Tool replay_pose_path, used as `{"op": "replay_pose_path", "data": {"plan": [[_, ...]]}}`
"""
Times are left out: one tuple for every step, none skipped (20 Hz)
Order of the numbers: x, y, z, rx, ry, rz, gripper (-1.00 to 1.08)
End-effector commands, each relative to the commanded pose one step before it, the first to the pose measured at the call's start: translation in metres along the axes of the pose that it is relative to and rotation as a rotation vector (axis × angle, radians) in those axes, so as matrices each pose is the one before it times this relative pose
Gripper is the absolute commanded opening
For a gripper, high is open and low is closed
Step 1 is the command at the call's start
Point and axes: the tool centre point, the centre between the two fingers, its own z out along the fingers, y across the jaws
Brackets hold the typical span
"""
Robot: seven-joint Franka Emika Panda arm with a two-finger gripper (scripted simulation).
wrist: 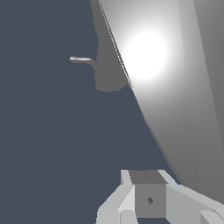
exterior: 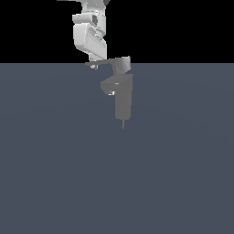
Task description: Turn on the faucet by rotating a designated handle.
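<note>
Gripper (exterior: 93, 65) state I cannot tell from where I stand: in the exterior view it sits at the upper middle of the frame, right at the far end of the handle (exterior: 104, 61), but only a small pale tip shows under the white arm (exterior: 90, 32), and the wrist view shows just a blocky piece of it low in the frame with no clear gap to read. It does not look to be clamped on anything, though I would not swear to it. Close up in the wrist view, a broad bright grey surface fills most of the picture, which I take to be the handle seen from very near. Farther off, the faucet (exterior: 122, 98) stands upright at the centre of the exterior view on the dark floor (exterior: 55, 173), its blocky column running down from the cap, with the stub of a spout (exterior: 109, 86) jutting toward the exterior view's left just below the handle. The handle is a thin flat bar reaching from the cap toward the exterior view's left. To my eye the push is about to begin or is under way. Done well, it means pressing near the bar's free end, sweeping in an arc around the column, and keeping level so the fingertip does not slip over or under the thin edge.
</note>
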Motion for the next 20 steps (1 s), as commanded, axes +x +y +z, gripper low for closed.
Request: {"op": "replay_pose_path", "data": {"plan": [[-0.00023,0.00800,-0.00050,-0.00395,0.00130,-0.00090,-1.00],[-0.00010,0.00239,0.00000,0.00000,0.00000,0.00000,-1.00],[-0.00010,0.00242,0.00000,0.00000,0.00000,0.00000,-1.00],[-0.00010,0.00245,0.00000,0.00000,0.00000,0.00000,-1.00],[-0.00011,0.00248,0.00000,0.00000,0.00000,0.00000,-1.00],[-0.00011,0.00250,0.00000,0.00000,0.00000,0.00000,-1.00],[-0.00011,0.00253,0.00000,0.00000,0.00000,0.00000,-1.00],[-0.00011,0.00256,0.00000,0.00000,0.00000,0.00000,-1.00],[-0.00011,0.00259,0.00000,0.00000,0.00000,0.00000,-1.00],[-0.00012,0.00261,0.00000,0.00000,0.00000,0.00000,-1.00],[-0.00012,0.00264,-0.00001,0.00000,0.00000,0.00000,-1.00],[0.00010,0.00265,-0.00014,0.00025,-0.00002,0.00042,-1.00],[-0.00013,0.00270,-0.00001,0.00000,0.00000,0.00000,-1.00],[-0.00013,0.00272,-0.00001,0.00000,0.00000,0.00000,-1.00],[0.00000,0.00000,0.00000,0.00000,0.00000,0.00000,-1.00],[0.00467,-0.00581,0.00359,-0.00148,0.00330,0.00786,-1.00],[0.00165,0.00193,-0.00003,0.00000,0.00000,0.00000,-1.00],[0.00167,0.00195,-0.00003,0.00000,0.00000,0.00000,-1.00],[0.00153,0.00212,-0.00012,0.00007,-0.00019,-0.00044,-1.00],[0.00170,0.00199,-0.00003,0.00000,0.00000,0.00000,-1.00]]}}
